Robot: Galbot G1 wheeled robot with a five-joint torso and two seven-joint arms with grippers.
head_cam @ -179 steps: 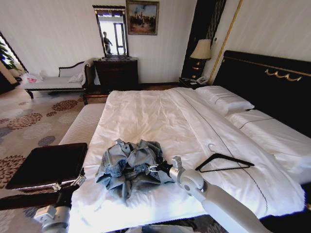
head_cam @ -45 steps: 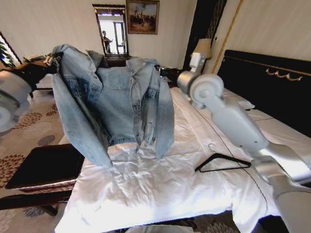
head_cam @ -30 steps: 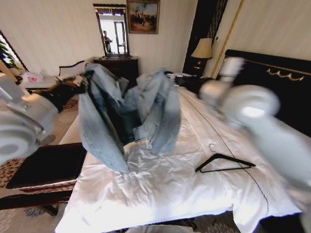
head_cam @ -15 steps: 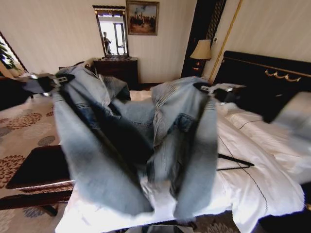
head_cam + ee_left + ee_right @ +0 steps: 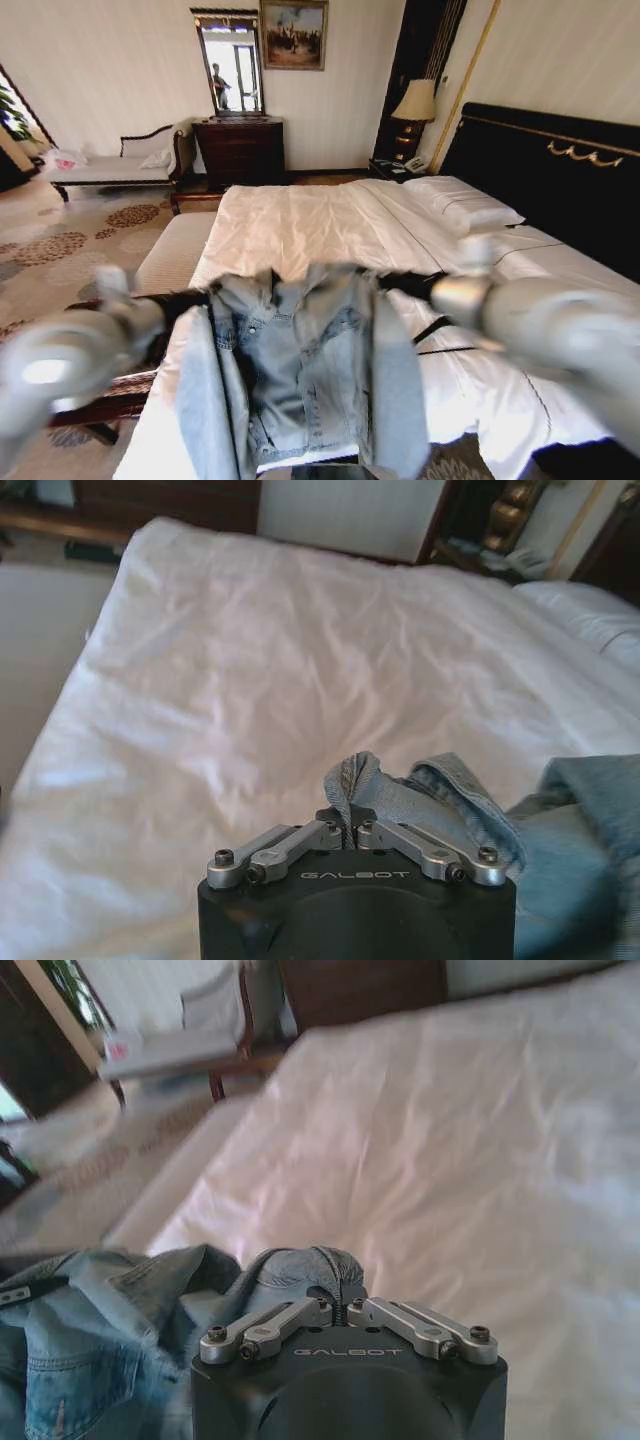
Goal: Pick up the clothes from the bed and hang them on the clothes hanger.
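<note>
Across the lower centre of the head view, the denim jacket [image 5: 300, 370] hangs spread above the bed [image 5: 300, 225]; wrist views show the left pincer [image 5: 347, 830] and right pincer [image 5: 340, 1310] each clamped on its fabric.

The clothes [image 5: 300, 375] hang spread over the near end of the bed [image 5: 300, 225], pinched at one shoulder by the left gripper [image 5: 347, 829] on the left and at the other by the right gripper [image 5: 340, 1309] on the right. The clothes hanger [image 5: 432, 335] lies on the bed just right of the clothes, partly behind the right arm. The pillows [image 5: 470, 210] lie farther back on the right.
</note>
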